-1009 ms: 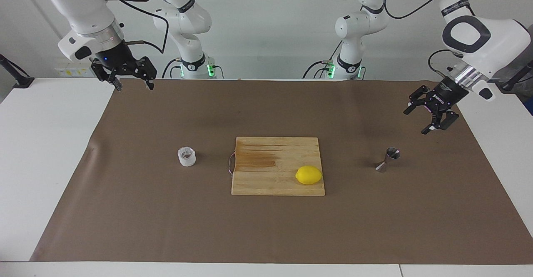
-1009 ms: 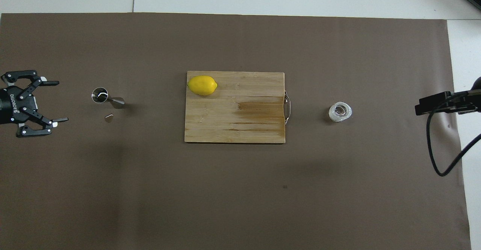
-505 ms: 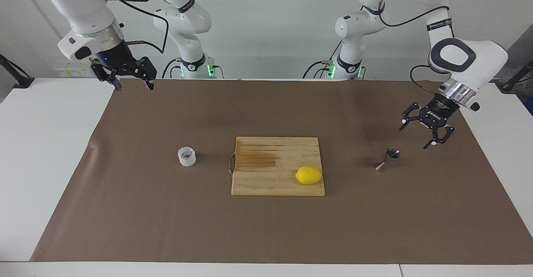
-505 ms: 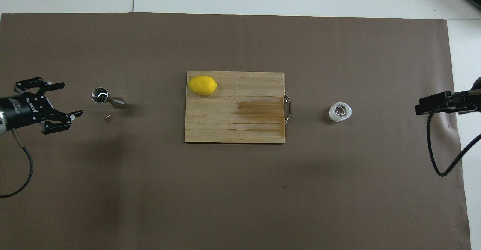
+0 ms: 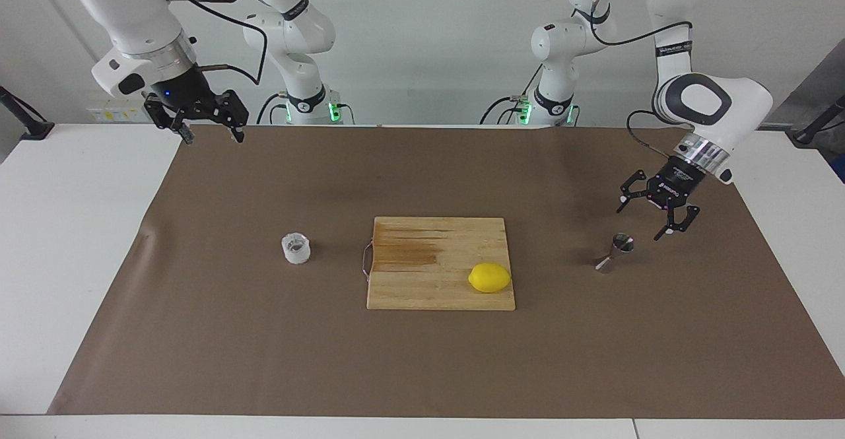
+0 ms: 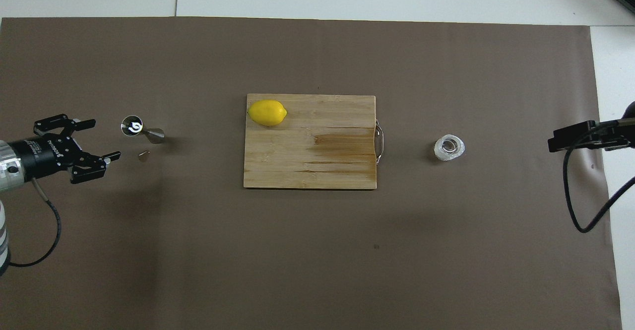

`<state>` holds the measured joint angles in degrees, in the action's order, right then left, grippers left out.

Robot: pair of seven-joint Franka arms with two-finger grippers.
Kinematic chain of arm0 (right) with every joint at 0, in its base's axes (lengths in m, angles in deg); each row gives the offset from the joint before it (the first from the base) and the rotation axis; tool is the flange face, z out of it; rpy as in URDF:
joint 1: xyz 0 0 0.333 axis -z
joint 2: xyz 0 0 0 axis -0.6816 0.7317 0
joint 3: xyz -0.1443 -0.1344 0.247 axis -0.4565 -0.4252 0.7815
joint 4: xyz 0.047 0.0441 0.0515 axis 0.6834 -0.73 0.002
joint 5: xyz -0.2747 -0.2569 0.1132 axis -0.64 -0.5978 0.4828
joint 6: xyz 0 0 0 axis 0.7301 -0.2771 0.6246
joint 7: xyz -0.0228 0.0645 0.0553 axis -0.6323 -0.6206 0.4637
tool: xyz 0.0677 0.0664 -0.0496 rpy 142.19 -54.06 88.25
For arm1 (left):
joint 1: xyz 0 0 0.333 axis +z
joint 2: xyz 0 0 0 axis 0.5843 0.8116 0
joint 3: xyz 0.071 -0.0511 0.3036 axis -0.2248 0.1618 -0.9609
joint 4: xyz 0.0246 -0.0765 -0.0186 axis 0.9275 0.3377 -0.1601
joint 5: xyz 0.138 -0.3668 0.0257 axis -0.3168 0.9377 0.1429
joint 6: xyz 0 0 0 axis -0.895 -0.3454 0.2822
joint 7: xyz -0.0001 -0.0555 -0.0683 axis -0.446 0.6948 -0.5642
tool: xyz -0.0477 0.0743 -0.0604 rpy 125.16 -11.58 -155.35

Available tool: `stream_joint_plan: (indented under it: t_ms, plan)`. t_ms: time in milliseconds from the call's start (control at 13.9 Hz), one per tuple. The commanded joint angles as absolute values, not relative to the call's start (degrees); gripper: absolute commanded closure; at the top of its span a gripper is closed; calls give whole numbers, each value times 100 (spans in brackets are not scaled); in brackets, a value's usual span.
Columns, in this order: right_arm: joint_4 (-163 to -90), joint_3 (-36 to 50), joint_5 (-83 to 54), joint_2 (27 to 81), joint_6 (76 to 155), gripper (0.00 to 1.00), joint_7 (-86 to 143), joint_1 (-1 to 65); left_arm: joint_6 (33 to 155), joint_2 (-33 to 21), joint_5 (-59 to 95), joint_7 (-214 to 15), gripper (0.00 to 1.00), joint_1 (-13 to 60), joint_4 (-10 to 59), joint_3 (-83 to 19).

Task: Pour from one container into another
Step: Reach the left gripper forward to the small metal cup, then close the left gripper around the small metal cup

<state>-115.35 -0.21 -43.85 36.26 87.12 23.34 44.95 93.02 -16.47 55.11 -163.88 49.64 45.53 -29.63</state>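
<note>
The translucent ridged cup (image 5: 296,248) (image 6: 449,147) stands upright on the brown mat toward the right arm's end. Toward the left arm's end stands the steel hourglass jigger (image 5: 615,252) (image 6: 139,128), upright with its dark mouth up. My left gripper (image 5: 639,222) (image 6: 105,138) hangs low over the mat right beside the jigger, on the left arm's side of it. It is open, points at the jigger and does not touch it. My right gripper (image 5: 213,139) waits open, raised over the mat's edge at the right arm's end, well apart from the cup.
A wooden cutting board (image 5: 422,274) (image 6: 327,141) with a metal handle lies mid-mat between cup and jigger. A yellow lemon (image 5: 489,277) (image 6: 267,112) rests on the board's corner farthest from the robots, toward the jigger. White table (image 5: 79,228) borders the mat.
My left arm has swung down and in toward the jigger, its open gripper now close beside it. The right arm, cup, jigger and lemon have not moved.
</note>
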Motion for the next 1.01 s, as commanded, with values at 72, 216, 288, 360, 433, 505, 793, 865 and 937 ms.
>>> stream_joint_plan:
  t_ms: [72, 216, 288, 360, 433, 505, 793, 865, 937]
  plan:
    - [-11561, 26, -4432, 3579, 8674, 0, 2227, 4543, 9788, -1380, 5918, -16372, 0, 4648, 4578, -2986]
    - [-11561, 26, -4432, 3579, 8674, 0, 2227, 4543, 9814, -1371, 6190, -16345, 0, 4639, 4569, -2986]
    - [-11561, 26, -4432, 3579, 8674, 0, 2227, 4543, 9867, -1371, 6304, -16275, 0, 4569, 4569, -2986]
    - [-11561, 26, -4432, 3579, 8674, 0, 2227, 4543, 9937, -1371, 6375, -16231, 0, 4473, 4578, -2995]
    - [-11561, 26, -4432, 3579, 8674, 0, 2227, 4543, 9990, -1353, 6376, -16204, 0, 4463, 4578, -2995]
    - [-11561, 26, -4432, 3579, 8674, 0, 2227, 4543, 10016, -1336, 6376, -16178, 0, 4463, 4561, -2995]
    - [-11561, 26, -4432, 3579, 8674, 0, 2227, 4543, 10140, -1283, 6385, -16143, 0, 4419, 4543, -2995]
    - [-11561, 26, -4432, 3579, 8674, 0, 2236, 4543, 10157, -1274, 6385, -16108, 0, 4410, 4534, -2986]
    - [-11561, 26, -4432, 3579, 8674, 0, 2227, 4543, 10209, -1265, 6419, -16107, 0, 4401, 4534, -2986]
